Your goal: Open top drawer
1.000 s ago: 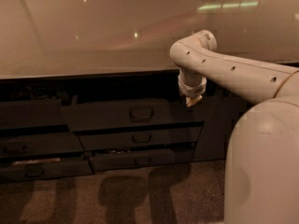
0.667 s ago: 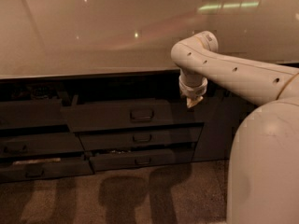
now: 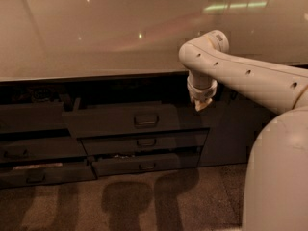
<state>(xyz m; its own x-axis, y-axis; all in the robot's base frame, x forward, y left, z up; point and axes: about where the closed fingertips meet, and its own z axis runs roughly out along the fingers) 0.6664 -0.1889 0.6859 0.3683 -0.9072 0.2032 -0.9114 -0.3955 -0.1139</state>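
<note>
The gripper (image 3: 201,105) hangs pointing down just right of frame centre, by the upper right corner of the top drawer (image 3: 120,121) and apart from its loop handle (image 3: 146,120). Honestly can't tell if it's spread or pinched. The drawer sits mid-frame under the pale countertop (image 3: 96,57), sticking out a bit.

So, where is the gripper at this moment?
In the camera view the gripper hangs right of centre, just under the counter edge, by the upper right corner of the top drawer, to the right of its handle.
</note>
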